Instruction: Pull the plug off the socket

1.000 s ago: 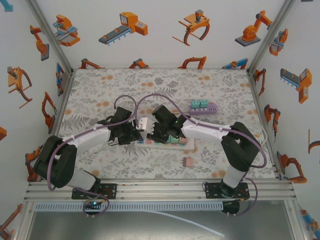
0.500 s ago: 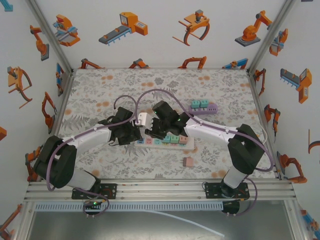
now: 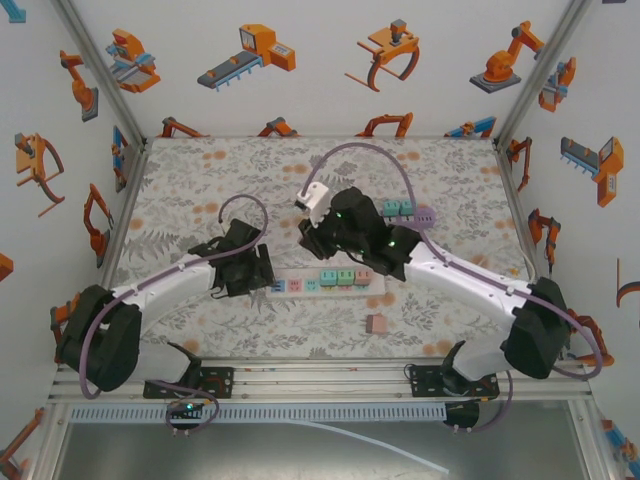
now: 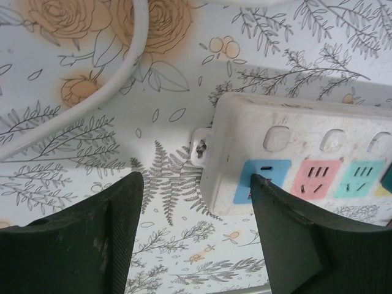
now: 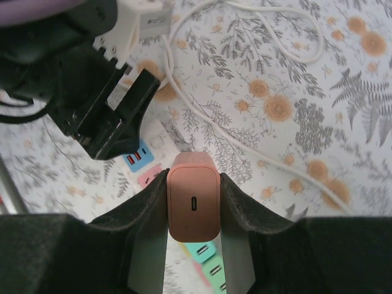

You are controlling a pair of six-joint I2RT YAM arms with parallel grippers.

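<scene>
Floral counter [image 3: 200, 170], seen from above. A white power strip [image 3: 325, 281] lies across its middle. My left jaws stand apart, straddling the strip's left end without clamping it, so I judge the strip could slide if nudged. A loose white cable [image 4: 122, 73] curls on the counter beside that end, and a finger might snag it. My right jaws are clamped on the plug [image 5: 193, 205], held in the air on the far side of the strip, clear of its sockets. They pinch only the plug's sides, so I judge a slip would drop it onto the counter.
</scene>
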